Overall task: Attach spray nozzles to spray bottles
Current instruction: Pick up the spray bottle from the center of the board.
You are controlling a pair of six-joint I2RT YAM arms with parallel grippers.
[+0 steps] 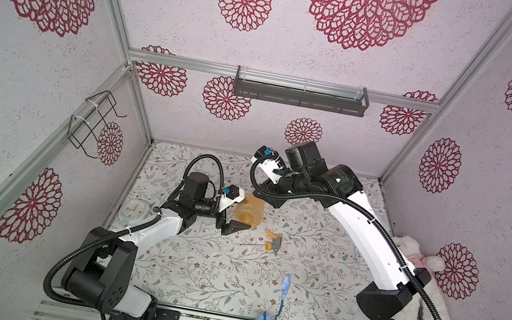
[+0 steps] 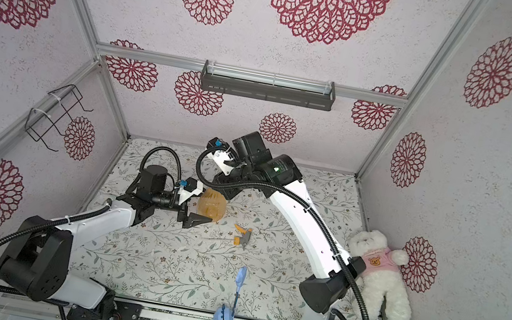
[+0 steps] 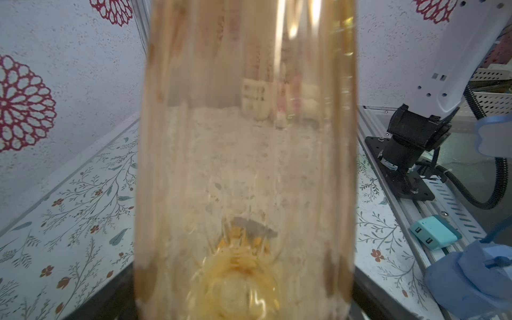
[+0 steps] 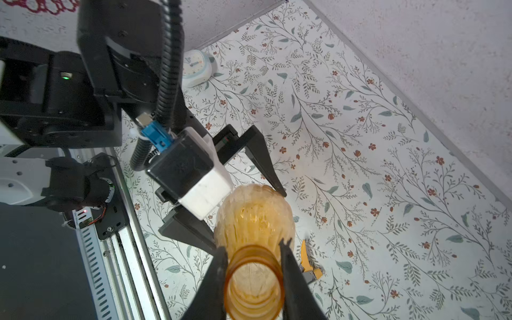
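**Item:** spray bottle (image 4: 253, 219), translucent orange, uncapped.

**Location:** about mid-desk (image 1: 191, 274), slightly left of centre, between the two arms.

**Orientation:** the long axis is near upright and leans a little. The wide ribbed base is lowermost. The narrow neck and open mouth are uppermost, facing the right wrist camera. Whether the base rests on the desk cannot be told.

**Held by:** right tool (image 4: 253, 246), closed on the neck from above. One dark finger (image 4: 216, 277) sits on each side, just under the mouth rim.

**Adjacent:** left tool (image 4: 248, 220), jaws spread to full width. It reaches in from the side and straddles the wide body. One fingertip meets the bottle's outline, but firm contact cannot be confirmed.

**Companion item:** spray nozzle (image 1: 272, 240), unattached, with a grey body and an orange trigger and collar.
- It lies flat on the desk just right of the bottle, apart from it and in neither tool.
- Its thin dip tube (image 1: 248, 245) runs leftward along the desk.

**View notes:**
- Both top views give the overall layout, but the neck grip is hidden under the right wrist.
- The right wrist view alone shows the grip and the open mouth. It catches only a corner of the nozzle.
- In the left wrist view the blurred bottle wall fills the middle. The nozzle shows only as a distorted patch through it.

**Other items:**
- Clock (image 1: 133, 210), at the desk's left edge, seen in a top view and in the right wrist view.
- Plush toy (image 2: 380, 275), against the right wall.
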